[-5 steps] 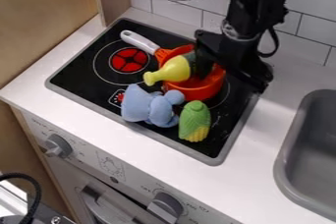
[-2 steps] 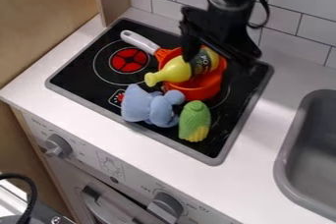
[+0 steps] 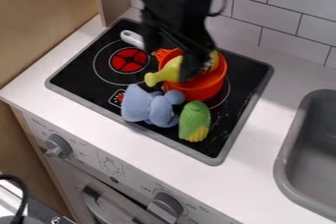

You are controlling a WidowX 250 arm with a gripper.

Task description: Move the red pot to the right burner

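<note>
1. Lying left of the sink, the stove [image 3: 77, 73] carries everything below.
2. The sink [image 3: 283, 161] is at the right edge.
3. The gripper [image 3: 173, 57] hangs over the pot's far left side; it is open.
4. The pot [image 3: 205, 89] sits on the right burner [image 3: 228, 96].
5. The blue toy [image 3: 148, 107] lies near left of it.
6. The bottle [image 3: 167, 72] leans in it, neck leftward.
7. The corn [image 3: 195, 120] lies on its near side.

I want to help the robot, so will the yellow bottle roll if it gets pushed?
Perhaps not far: the bottle lies in the red pot, whose rim may stop it. Its rounded sides could let it rock, and its neck pokes past the rim, so it might tip.
</note>
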